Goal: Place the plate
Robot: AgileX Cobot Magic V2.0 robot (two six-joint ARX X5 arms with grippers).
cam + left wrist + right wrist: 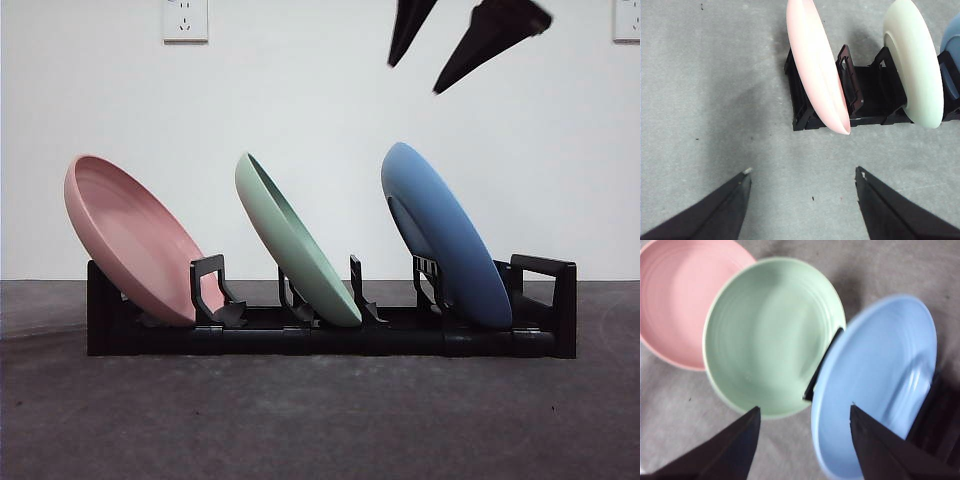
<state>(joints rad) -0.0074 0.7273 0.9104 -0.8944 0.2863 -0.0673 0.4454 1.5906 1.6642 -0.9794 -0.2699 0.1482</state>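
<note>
Only the front view shows the rack (330,335) whole; right gripper (450,45) and left gripper (802,187) spread, empty, above grey table (320,420), white wall (300,90).

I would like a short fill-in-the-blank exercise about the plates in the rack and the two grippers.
1. The black rack holds ____ plates.
2. The green plate stands between the pink plate and the ____ one.
3. The right gripper hovers above the blue plate, its jaws ____.
4. The left gripper holds ____.

Missing words: three; blue; open; nothing
</note>
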